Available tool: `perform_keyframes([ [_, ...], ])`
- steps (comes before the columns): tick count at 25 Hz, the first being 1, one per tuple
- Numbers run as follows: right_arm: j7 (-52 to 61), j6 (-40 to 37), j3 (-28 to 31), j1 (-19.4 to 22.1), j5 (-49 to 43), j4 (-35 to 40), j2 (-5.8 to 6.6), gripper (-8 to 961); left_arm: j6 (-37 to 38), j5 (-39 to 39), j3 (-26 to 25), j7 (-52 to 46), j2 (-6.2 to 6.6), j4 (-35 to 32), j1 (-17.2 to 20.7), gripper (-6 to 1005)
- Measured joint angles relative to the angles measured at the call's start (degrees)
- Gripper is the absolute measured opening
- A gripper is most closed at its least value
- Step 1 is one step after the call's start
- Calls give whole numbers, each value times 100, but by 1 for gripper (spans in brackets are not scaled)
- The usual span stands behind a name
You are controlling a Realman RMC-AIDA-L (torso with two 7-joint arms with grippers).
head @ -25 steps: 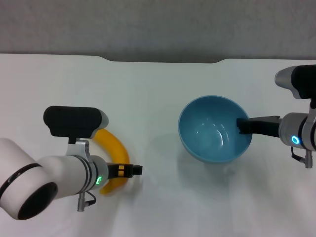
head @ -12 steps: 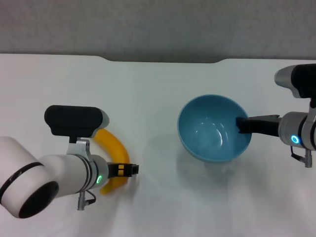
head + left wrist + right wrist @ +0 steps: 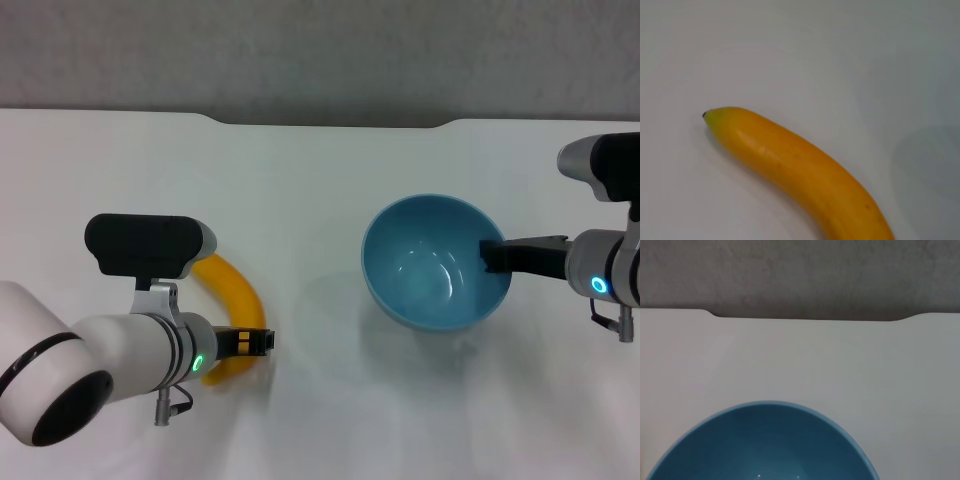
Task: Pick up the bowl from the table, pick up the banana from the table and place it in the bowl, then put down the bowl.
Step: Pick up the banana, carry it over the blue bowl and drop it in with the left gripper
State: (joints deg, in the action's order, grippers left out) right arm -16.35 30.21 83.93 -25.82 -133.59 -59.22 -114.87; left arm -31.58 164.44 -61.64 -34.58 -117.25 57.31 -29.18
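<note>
The bowl, light blue and empty, sits right of centre over the white table, its right rim pinched by the closed right gripper, so the 1st step looks done or nearly so, though I cannot tell whether it is lifted clear. The banana lies on the table at the left, well apart from the bowl, with the left gripper at its near end, jaw state impossible to tell. I judge the banana pick is in hand; next comes a firm grasp, then a carry rightward over the bowl.
</note>
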Motion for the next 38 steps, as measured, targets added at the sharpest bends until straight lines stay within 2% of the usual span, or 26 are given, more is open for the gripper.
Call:
perform_keyframes([
  [3,0,-16,0,31,1,9,2,33,31,0,0,19,4,49,43,503],
  [6,0,-25,0,46,0,17,6,34,117,1,-70,87,26,318,221,504],
  [12,0,7,-31,38,1,41,7,34,485,7,-689,980,29,1588,1289,505],
  [17,0,9,-116,-27,43,203,1,33,731,2,-817,1228,42,2240,1761,504],
  [21,15,11,-254,-222,88,411,-15,33,1034,-1,-621,1382,33,2730,2071,503],
  [24,0,14,-370,-417,338,553,-8,33,1229,-24,-450,1393,32,2868,2131,504],
  [28,-22,16,-538,-680,549,716,-15,33,1311,-79,-244,1402,38,2956,2009,505],
  [38,-39,11,-725,-1038,724,879,-25,34,1453,-85,50,1407,31,3014,1840,503],
])
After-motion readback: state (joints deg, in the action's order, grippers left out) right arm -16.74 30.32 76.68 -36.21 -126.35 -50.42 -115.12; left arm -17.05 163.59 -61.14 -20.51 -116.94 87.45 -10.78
